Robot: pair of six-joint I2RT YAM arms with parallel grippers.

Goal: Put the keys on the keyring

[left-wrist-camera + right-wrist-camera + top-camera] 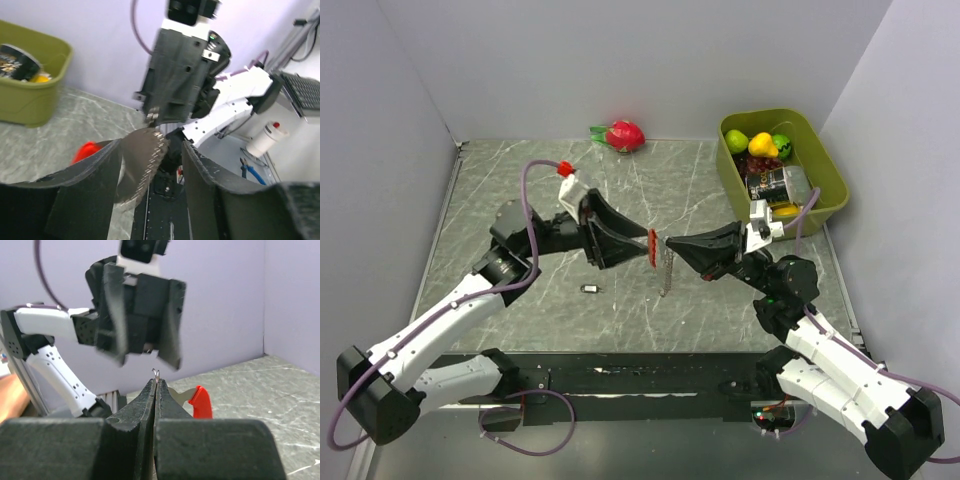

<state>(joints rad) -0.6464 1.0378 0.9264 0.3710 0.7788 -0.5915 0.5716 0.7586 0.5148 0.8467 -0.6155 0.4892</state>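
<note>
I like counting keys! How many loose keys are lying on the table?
1. The key lies on the table, to the left of the red keyring, which is held up in the air. More keys may be hidden on it.

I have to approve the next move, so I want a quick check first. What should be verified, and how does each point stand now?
1. Right gripper shut on the keyring: ok; a wire loop pokes out above its closed tips, its red loop beside them.
2. Left gripper free to pick: ok; open, gripping nothing.
3. Key in a gripper: not ok; it lies on the table, left of the hanging chain.
4. Chain at rest: cannot tell; it is blurred in the left wrist view.
5. Room around the key: ok; bare table about it, dragon fruit and green bin far off.
</note>
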